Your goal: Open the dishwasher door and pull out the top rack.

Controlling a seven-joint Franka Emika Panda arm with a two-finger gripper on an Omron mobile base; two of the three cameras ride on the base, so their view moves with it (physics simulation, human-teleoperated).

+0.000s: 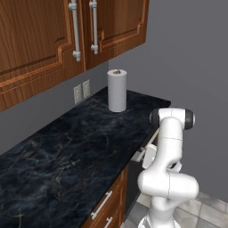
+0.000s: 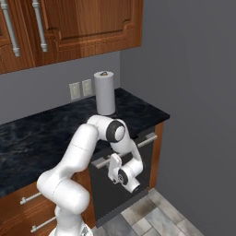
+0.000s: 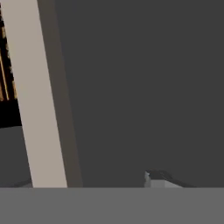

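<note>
The dishwasher door is a dark upright panel under the counter's right end, standing shut. Its long silver bar handle runs along the top edge. My gripper is at the left part of that bar, with the hand pressed close to the door. In the hand view the handle crosses as a pale slanted bar against the dark door, and one fingertip shows to its right. I cannot tell how the jaws stand around the bar. A narrow strip of the door shows beside my arm. The top rack is hidden behind the door.
A paper towel roll stands on the black marble counter above the dishwasher. Brown drawer fronts lie to the door's left and a grey wall to its right. A tiled floor spreads in front.
</note>
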